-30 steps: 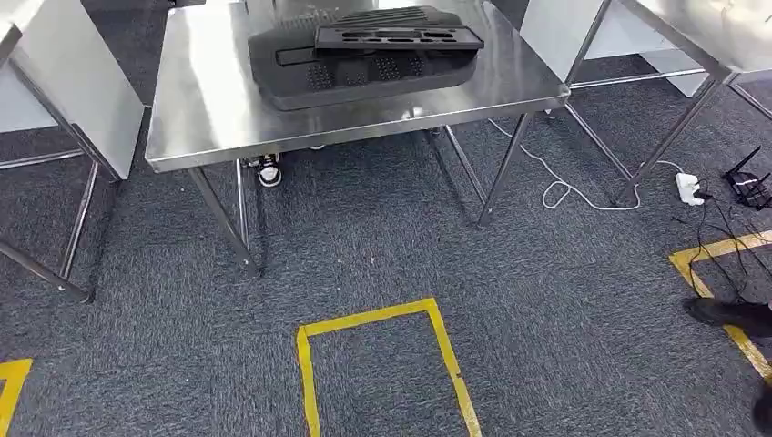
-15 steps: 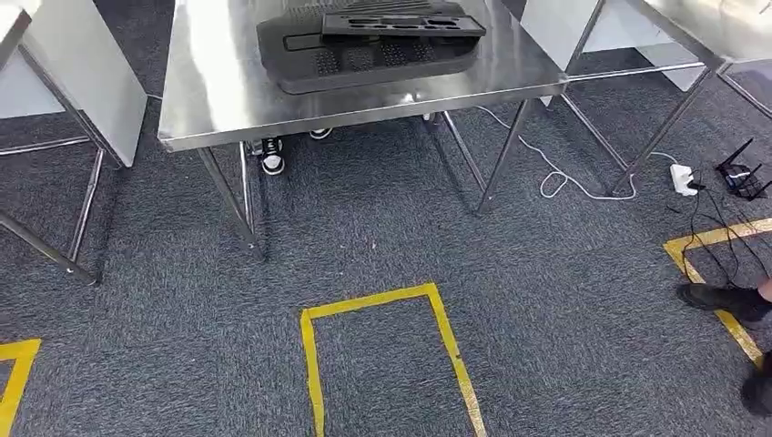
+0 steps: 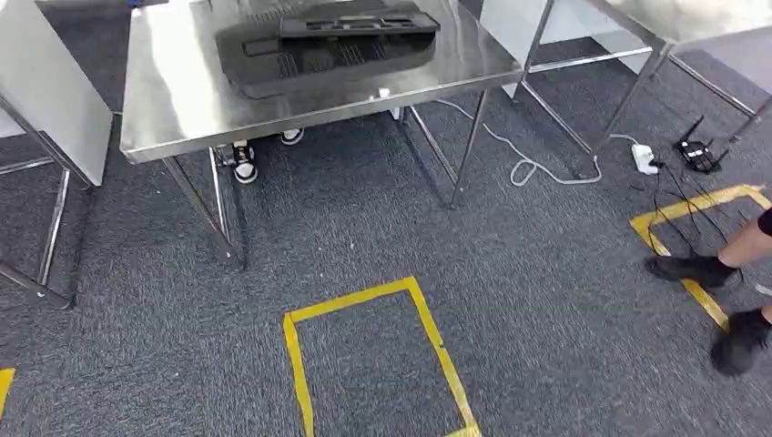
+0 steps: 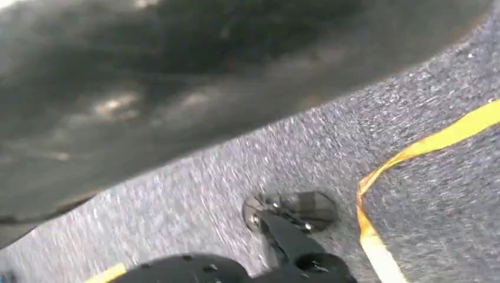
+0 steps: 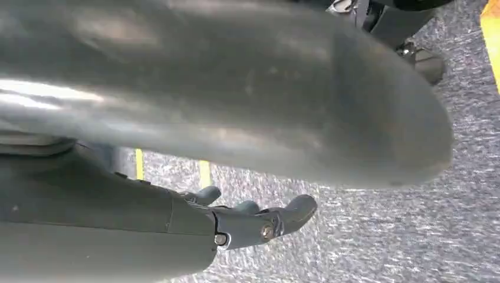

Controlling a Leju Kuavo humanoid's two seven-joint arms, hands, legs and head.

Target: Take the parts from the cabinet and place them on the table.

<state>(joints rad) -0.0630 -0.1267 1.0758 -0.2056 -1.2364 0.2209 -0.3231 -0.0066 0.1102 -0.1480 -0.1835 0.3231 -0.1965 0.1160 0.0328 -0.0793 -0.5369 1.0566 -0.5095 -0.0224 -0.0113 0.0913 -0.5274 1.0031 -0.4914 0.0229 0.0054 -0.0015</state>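
The black parts [image 3: 328, 45] lie on the steel table [image 3: 173, 100] at upper centre, long axis across the frame, while the right hand [image 5: 253, 221] hangs empty, fingers loosely apart; the left's state I cannot tell.

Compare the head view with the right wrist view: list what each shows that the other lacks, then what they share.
Head view: a steel table with black parts lying on it, a white cable on the floor, and a person's legs at the right.
Right wrist view: the right hand, close up, fingers stretched out and holding nothing.
Both: grey carpet marked with yellow tape.
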